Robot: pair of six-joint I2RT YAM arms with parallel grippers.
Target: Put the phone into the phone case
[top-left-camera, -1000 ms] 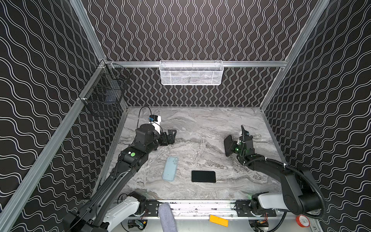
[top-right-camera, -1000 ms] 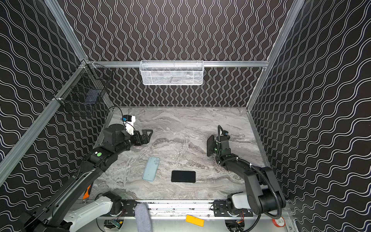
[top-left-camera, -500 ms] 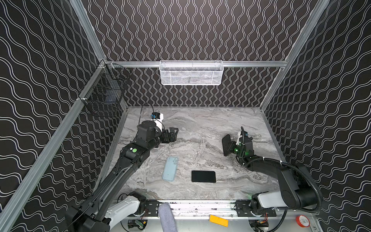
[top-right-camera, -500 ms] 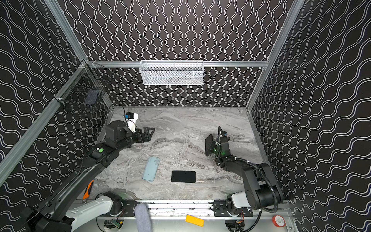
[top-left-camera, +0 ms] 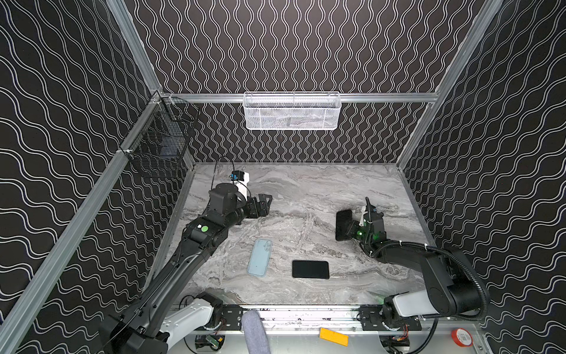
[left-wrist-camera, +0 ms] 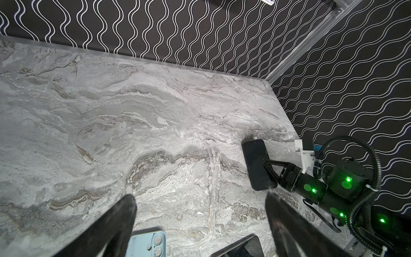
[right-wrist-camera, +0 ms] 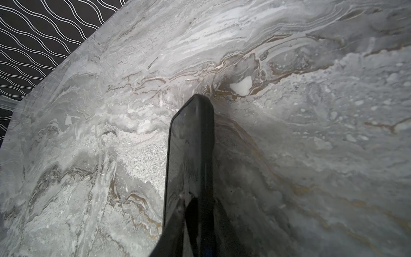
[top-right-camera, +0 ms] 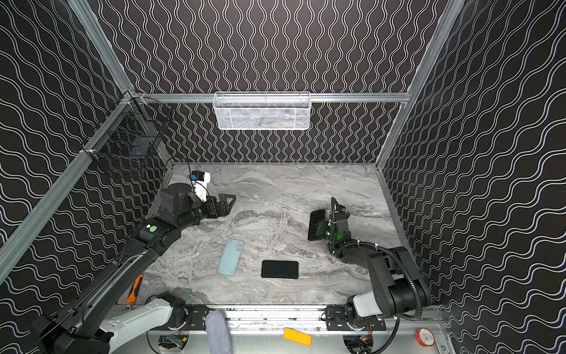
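Phone check: the black phone (top-left-camera: pixel 310 269) is lying flat, glossy side up, near the front edge of the table (top-left-camera: pixel 306 196), roughly in the middle. Just to its left, with a strip of bare marble between them, the blue phone (top-left-camera: pixel 259 257) lies back up, so its camera lenses show in my left wrist view. The blue one runs more or less front to back, and the black one lies crosswise.

My right gripper (top-left-camera: pixel 352 228) is on the right side of the table with the black case (top-left-camera: pixel 343 225) between its jaws. The case is up on edge, not flat, and in my right wrist view its far end looks to be touching the marble. One finger (left-wrist-camera: pixel 268 162) lies across the face turned toward my left arm, and the other is hidden behind the case. I honestly can't tell whether I'm pinching it or the jaws are just sitting on either side. I also can't tell if anything is inside the case.

My left gripper (top-left-camera: pixel 267 205) hangs over the back left part of the table. Its jaws are spread wide with nothing between them, well apart from both phones and the case.
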